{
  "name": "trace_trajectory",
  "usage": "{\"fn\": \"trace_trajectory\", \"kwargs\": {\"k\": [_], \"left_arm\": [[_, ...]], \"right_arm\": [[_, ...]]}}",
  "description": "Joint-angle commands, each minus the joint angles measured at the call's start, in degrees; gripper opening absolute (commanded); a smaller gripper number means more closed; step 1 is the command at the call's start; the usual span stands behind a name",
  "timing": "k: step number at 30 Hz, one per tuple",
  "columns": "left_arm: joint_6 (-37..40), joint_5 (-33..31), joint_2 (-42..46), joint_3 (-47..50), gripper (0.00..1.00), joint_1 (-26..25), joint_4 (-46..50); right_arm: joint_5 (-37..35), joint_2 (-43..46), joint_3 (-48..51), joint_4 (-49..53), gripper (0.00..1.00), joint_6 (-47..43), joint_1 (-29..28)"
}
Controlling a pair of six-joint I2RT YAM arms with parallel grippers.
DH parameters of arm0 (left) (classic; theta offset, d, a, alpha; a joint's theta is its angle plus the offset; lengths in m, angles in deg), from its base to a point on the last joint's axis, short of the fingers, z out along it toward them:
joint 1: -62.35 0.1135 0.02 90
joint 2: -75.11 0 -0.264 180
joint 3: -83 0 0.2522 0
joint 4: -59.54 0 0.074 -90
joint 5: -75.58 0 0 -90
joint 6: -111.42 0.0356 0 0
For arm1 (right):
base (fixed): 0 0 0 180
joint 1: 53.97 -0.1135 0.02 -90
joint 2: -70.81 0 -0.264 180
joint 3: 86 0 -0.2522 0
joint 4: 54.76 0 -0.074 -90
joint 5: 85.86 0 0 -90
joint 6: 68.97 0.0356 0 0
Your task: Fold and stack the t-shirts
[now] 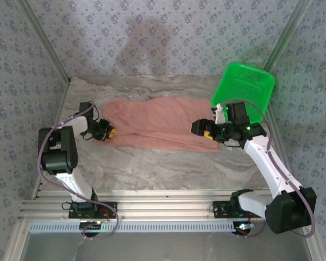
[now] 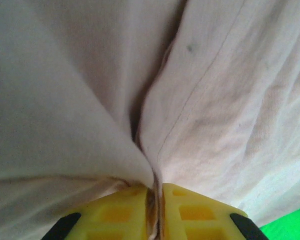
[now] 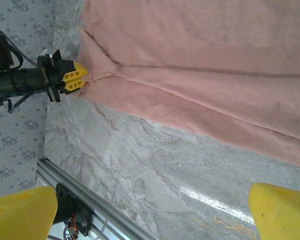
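The marbled table [image 1: 152, 163] takes up most of the booth floor. Across its middle, running from 9 o'clock to 3 o'clock, lies the salmon-pink t-shirt [image 1: 163, 122]. It is laid out as a long band with a lengthwise crease, so I'd say one fold is already in it. Its far long edge sits toward 12 o'clock and a looser flap trails toward 6.

Up at about 1 o'clock the green basket [image 1: 244, 89] stands tipped against the wall, just beside the shirt's right end. It looks parked there, clear of the folding space.

At the shirt's 9 o'clock end the left arm's fingers [image 1: 111, 132] are pressed nearly together on a gathered tuck of the cloth. The fabric bunches into a pleat right at the yellow tips, presumably so that end can be lifted or carried over.

At the 3 o'clock end the right arm's fingers [image 1: 207, 132] are spread fully wide and hold nothing. They hover above the near edge of the shirt and bare table, likely lining up for the matching corner.
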Motion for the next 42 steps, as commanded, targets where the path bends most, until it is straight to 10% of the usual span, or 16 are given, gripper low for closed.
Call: {"fn": "trace_trajectory", "kwargs": {"k": [1,26,42], "left_arm": [[-1.10,1.94,2.80,1.54,0.17,-0.51,-0.34],[0.55,0.96,3.65,-3.31,0.02,-2.19,2.09],[7.95,-1.25,-7.31,-22.77,0.02,-6.90,11.28]], "right_arm": [[-0.24,0.98,-0.20,1.46,1.00,-0.16,0.18],[0.37,0.74,1.18,0.25,1.00,0.09,0.71],[0.59,0.98,2.57,0.11,1.00,0.31,0.71]]}}
